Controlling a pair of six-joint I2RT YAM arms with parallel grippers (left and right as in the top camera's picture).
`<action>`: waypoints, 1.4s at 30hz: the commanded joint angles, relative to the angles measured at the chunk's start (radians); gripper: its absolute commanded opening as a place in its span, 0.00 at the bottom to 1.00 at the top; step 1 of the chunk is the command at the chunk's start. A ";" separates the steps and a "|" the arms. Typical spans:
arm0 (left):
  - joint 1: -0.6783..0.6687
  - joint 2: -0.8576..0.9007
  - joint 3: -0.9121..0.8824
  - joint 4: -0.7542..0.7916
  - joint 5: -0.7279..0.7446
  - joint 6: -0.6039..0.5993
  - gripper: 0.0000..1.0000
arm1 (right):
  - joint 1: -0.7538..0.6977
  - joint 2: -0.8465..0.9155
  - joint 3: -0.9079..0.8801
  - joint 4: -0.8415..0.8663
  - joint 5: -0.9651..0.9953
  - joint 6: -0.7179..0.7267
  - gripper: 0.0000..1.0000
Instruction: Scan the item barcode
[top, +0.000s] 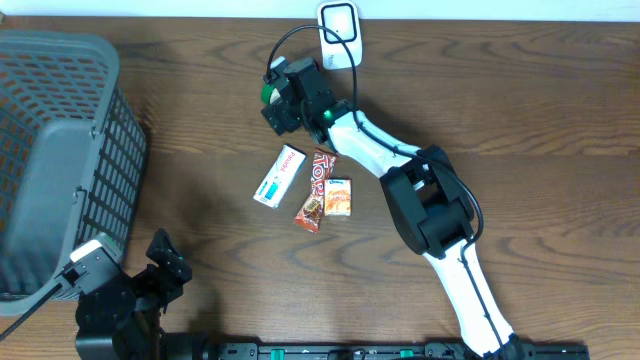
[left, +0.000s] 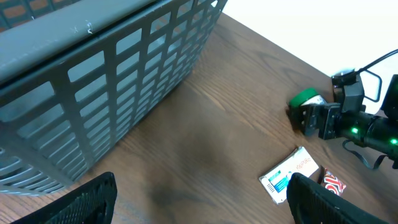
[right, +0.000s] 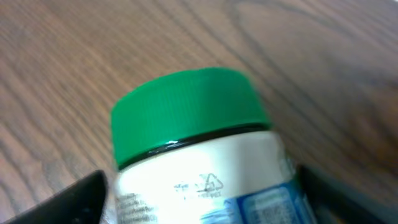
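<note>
A white jar with a green lid (right: 186, 118) lies on its side on the wooden table, with the lid pointing away from the wrist. My right gripper (right: 199, 208) reaches around the jar's body, one dark finger close on each side; the blur hides whether they press on it. From above, the jar's lid (top: 268, 93) shows at the tip of the right gripper (top: 277, 96), near the white scanner (top: 340, 38) at the table's back edge. My left gripper (left: 199, 205) hangs open over bare wood at the front left, holding nothing.
A grey plastic basket (top: 60, 150) fills the left side. In the middle lie a white box (top: 279, 176), a red candy bar (top: 315, 190) and an orange packet (top: 338, 197). The right gripper's black cable loops over the right arm.
</note>
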 joint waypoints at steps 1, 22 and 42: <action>0.005 -0.004 0.005 0.000 -0.005 -0.012 0.88 | 0.004 -0.003 0.011 0.000 -0.008 0.026 0.72; 0.005 -0.004 0.005 0.000 -0.005 -0.012 0.88 | -0.019 -0.238 0.101 -0.711 0.003 0.159 0.53; 0.005 -0.004 0.005 0.000 -0.005 -0.012 0.88 | -0.079 -0.243 0.100 -1.295 0.056 0.212 0.56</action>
